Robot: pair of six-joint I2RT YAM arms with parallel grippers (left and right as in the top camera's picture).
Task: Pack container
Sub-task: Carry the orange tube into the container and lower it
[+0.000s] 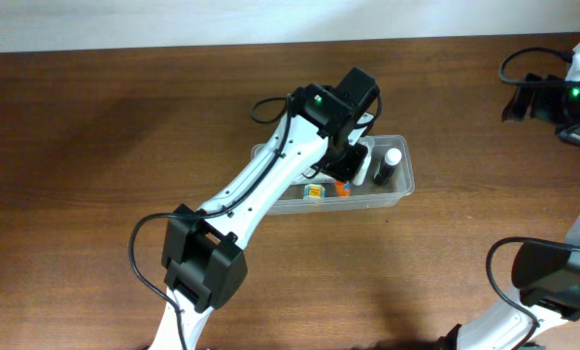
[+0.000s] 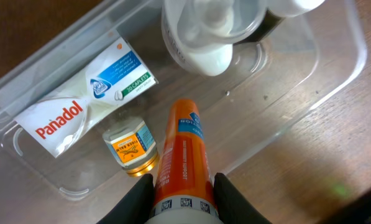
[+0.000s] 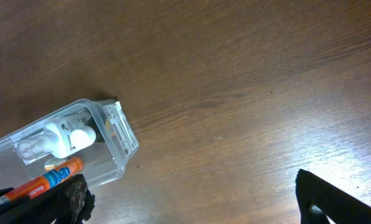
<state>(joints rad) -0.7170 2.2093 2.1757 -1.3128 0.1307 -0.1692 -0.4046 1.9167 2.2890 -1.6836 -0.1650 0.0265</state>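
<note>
Orange tube (image 2: 182,168), clamped between the left fingers (image 2: 232,196), angles down into the container (image 1: 403,185) at the middle of the table (image 1: 95,146), beside a Panadol box (image 2: 86,106) and small jar (image 2: 131,146). Placement seems underway; next, lower it flat and release. Right fingers (image 3: 334,199) gape empty, far right.

A dark brown wood-grain tabletop (image 1: 76,146) is filling most of the overhead and right wrist views, its grain running lengthwise. Soft light is falling on it, leaving a dull sheen on the wood. Beyond its far edge in the overhead view, a pale white strip (image 1: 173,19) is showing; whether it is wall or floor is unclear.
</note>
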